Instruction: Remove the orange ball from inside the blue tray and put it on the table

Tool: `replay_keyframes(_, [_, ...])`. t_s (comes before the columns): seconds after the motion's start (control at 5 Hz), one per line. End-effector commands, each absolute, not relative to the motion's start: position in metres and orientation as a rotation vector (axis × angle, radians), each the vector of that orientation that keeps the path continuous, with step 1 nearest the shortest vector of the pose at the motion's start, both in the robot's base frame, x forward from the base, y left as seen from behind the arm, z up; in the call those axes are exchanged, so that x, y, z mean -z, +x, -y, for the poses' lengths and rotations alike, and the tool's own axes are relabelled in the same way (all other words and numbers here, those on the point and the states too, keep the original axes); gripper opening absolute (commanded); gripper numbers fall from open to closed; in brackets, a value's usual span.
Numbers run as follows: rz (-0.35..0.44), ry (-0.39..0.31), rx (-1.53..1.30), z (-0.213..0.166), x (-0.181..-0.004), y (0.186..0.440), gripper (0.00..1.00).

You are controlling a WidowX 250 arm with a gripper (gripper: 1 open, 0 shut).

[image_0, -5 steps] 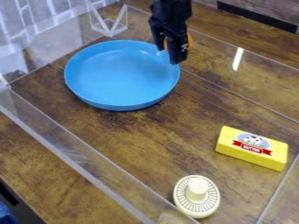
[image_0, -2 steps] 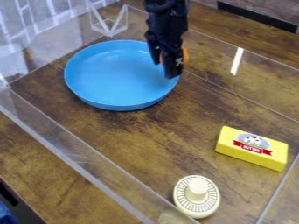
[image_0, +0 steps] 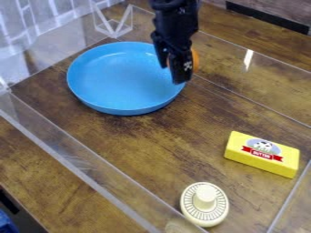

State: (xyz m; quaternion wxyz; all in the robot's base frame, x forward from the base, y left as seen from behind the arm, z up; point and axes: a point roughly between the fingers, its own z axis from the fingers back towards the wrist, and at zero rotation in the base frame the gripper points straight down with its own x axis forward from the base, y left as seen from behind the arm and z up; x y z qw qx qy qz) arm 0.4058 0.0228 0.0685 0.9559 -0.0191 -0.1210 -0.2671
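The blue tray lies on the table at the back left, and its inside shows nothing in it. My dark gripper points down over the tray's right rim. A small patch of the orange ball shows between the fingers, and the jaws are shut on it. Most of the ball is hidden by the fingers. I cannot tell whether the ball touches the rim or hangs just above it.
A yellow block with a red label lies at the right. A cream ribbed round disc sits near the front edge. Clear acrylic walls border the table at the front left and back.
The gripper with the orange ball has shifted a little toward the camera and left, from beyond the tray's right rim to over it. Nothing else moved.
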Motion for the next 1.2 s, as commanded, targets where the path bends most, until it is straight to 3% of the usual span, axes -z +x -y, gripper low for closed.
replay_keyframes(0.0, [0.354, -0.002, 0.590, -0.002, -0.119, 0.399, 0.00])
replay_keyframes(0.2, [0.335, -0.019, 0.631, 0.011, -0.120, 0.389, 1.00])
replay_keyframes(0.6, [0.331, -0.039, 0.757, 0.051, -0.117, 0.371, 1.00])
replay_keyframes(1.0, [0.352, -0.024, 0.875, 0.095, -0.104, 0.381, 1.00])
